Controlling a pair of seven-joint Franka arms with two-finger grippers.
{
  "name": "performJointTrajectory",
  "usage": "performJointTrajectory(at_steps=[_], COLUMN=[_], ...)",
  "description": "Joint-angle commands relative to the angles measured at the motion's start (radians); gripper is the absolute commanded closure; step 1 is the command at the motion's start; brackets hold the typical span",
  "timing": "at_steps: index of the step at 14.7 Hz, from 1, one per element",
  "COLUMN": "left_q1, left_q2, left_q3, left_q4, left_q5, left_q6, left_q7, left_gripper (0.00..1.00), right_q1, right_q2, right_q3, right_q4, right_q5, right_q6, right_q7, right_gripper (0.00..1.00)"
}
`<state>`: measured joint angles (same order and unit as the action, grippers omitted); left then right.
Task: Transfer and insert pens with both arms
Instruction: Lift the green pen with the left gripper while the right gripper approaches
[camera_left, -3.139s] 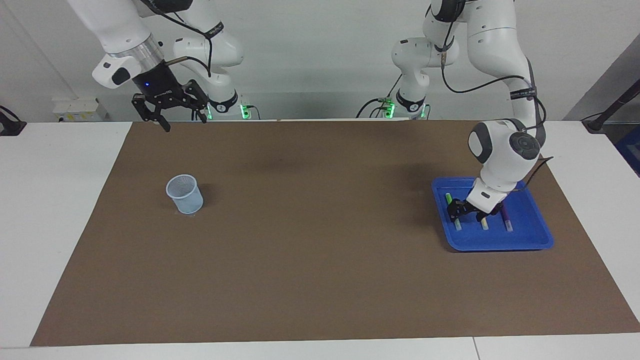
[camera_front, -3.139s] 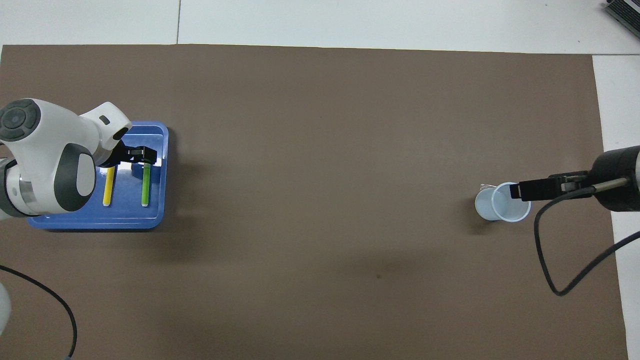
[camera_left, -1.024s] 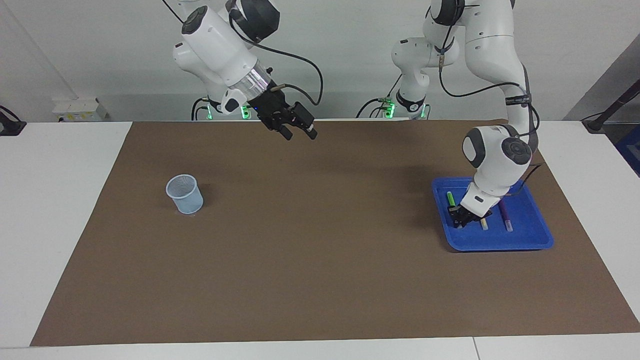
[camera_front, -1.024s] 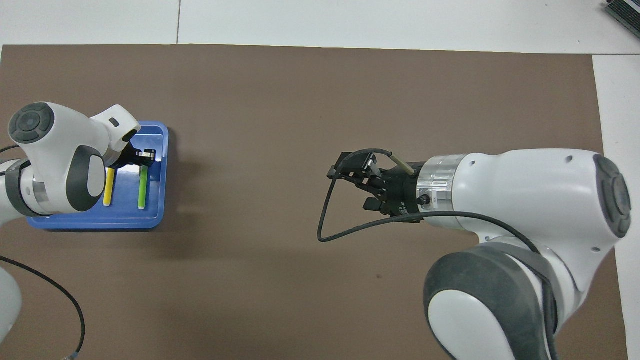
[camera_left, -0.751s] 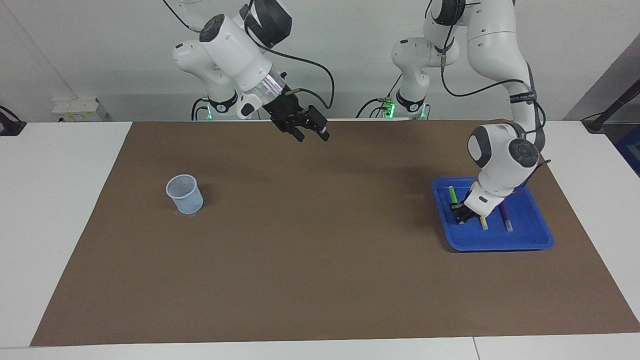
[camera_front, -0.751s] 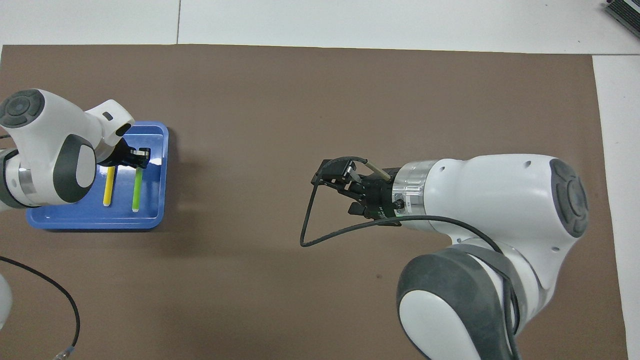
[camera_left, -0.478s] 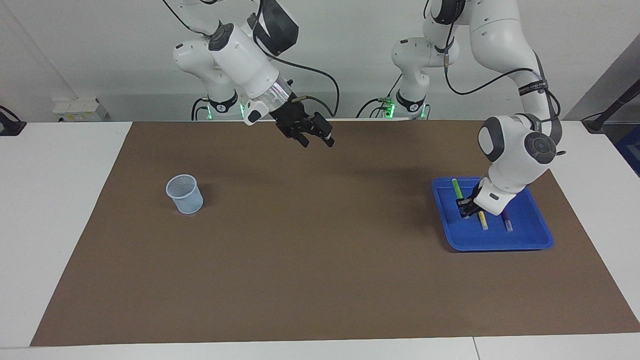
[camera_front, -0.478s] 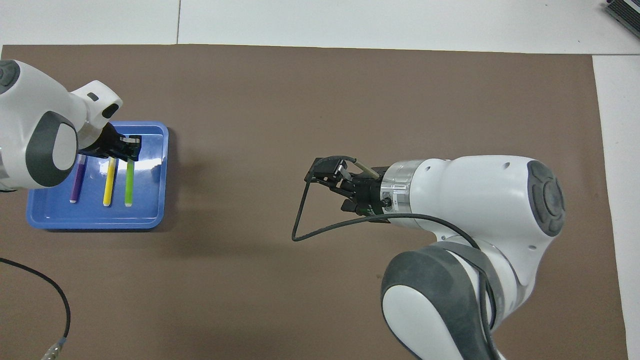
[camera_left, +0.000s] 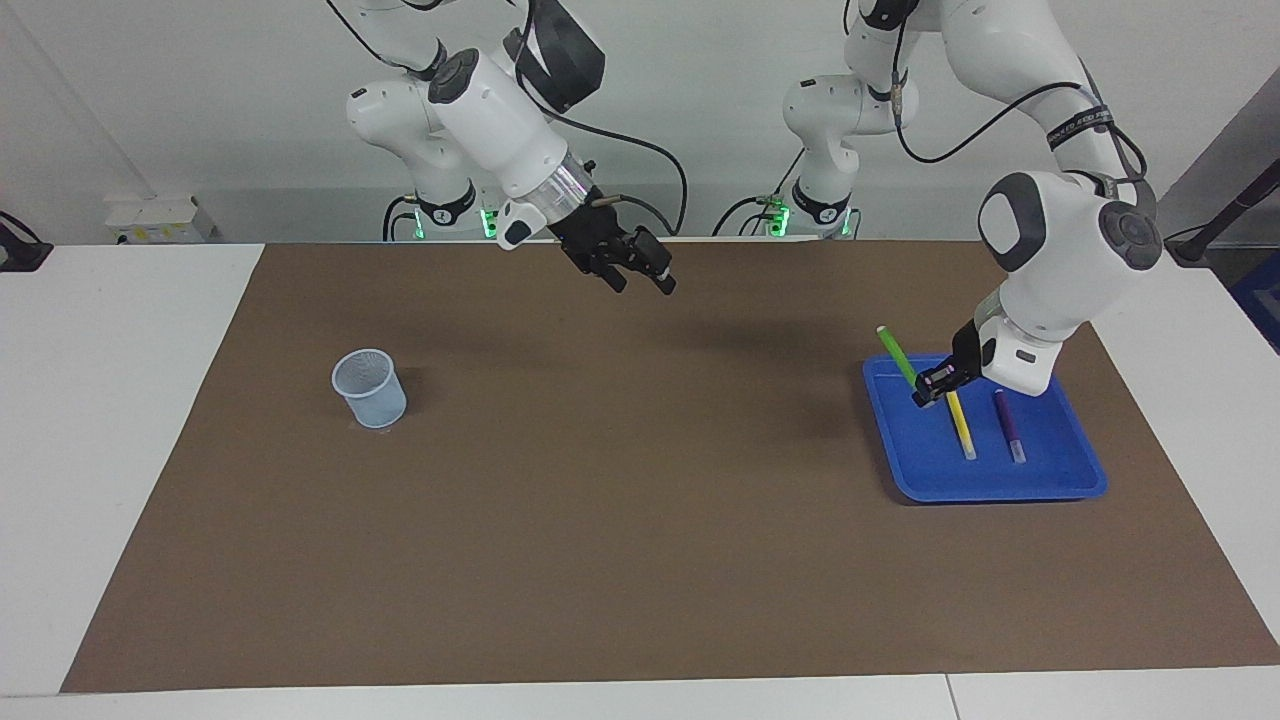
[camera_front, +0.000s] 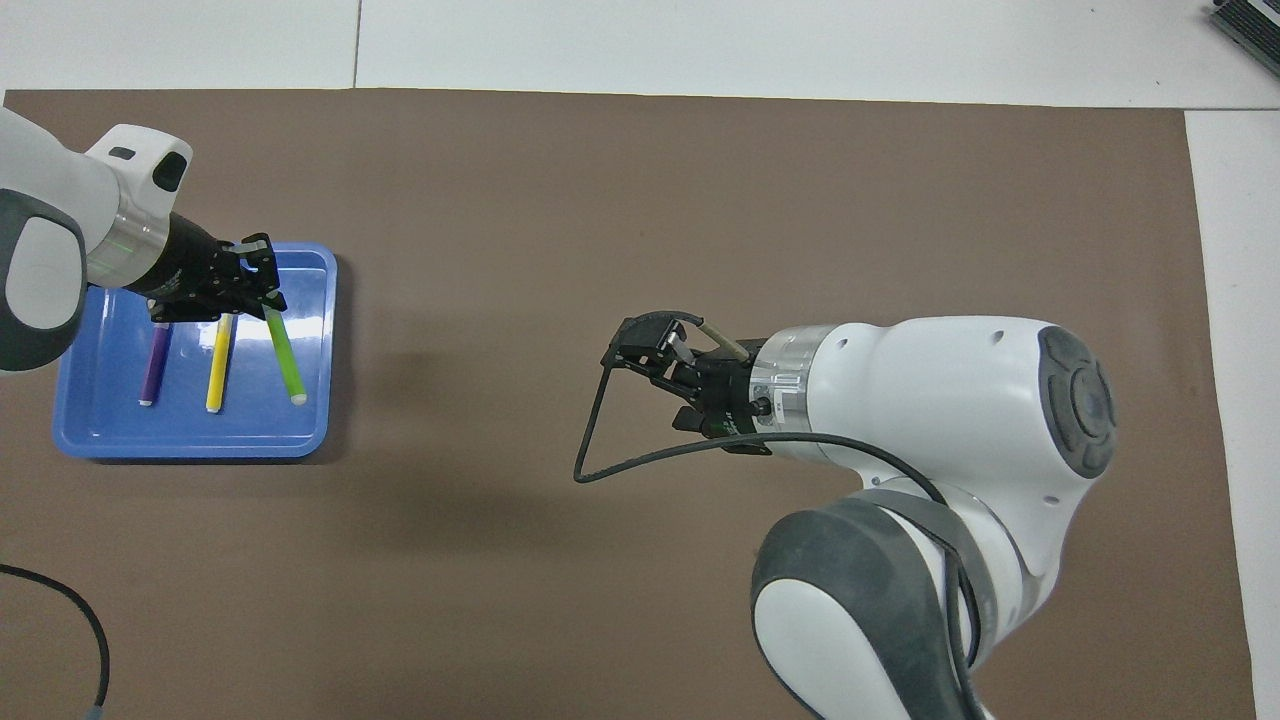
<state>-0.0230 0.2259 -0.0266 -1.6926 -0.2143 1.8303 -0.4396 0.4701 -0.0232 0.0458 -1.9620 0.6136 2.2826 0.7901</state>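
Handoff geometry next: my left gripper (camera_left: 933, 386) is clamped on the green pen (camera_left: 897, 356) over the tray (camera_left: 1000, 480), pen pointing 11 o'clock in the facing view; right gripper (camera_left: 640, 277) hangs mid-worktop, fingers apart.

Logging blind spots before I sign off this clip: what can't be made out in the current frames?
- Overhead view: the cup is not visible; the right arm's body covers its place.
- Facing view: where the left tool meets the green pen is too small to read.
- Overhead view: the left tool covers the purple pen and yellow pen ends.
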Motion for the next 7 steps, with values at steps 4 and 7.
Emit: performJointTrajectory(at_steps=[4,7], left_q1=[0.000,0.005], left_q2=[-0.060,-0.086], left_q3=[0.008,0.010], left_q4=[-0.053,-0.102], left_q5=[-0.256,-0.374], left_q6=[-0.062,-0.046], left_q7=[-0.403,-0.555], left_gripper=[1.00,1.00], right_q1=[0.010,0.044], right_q2=[-0.003,-0.003], right_q3=[-0.003,-0.003], right_q4=[-0.005,-0.005], right_q5=[0.026,0.026], right_q6=[0.021,0.049], right_q7=[0.012,0.015], right_gripper=[0.00,0.00])
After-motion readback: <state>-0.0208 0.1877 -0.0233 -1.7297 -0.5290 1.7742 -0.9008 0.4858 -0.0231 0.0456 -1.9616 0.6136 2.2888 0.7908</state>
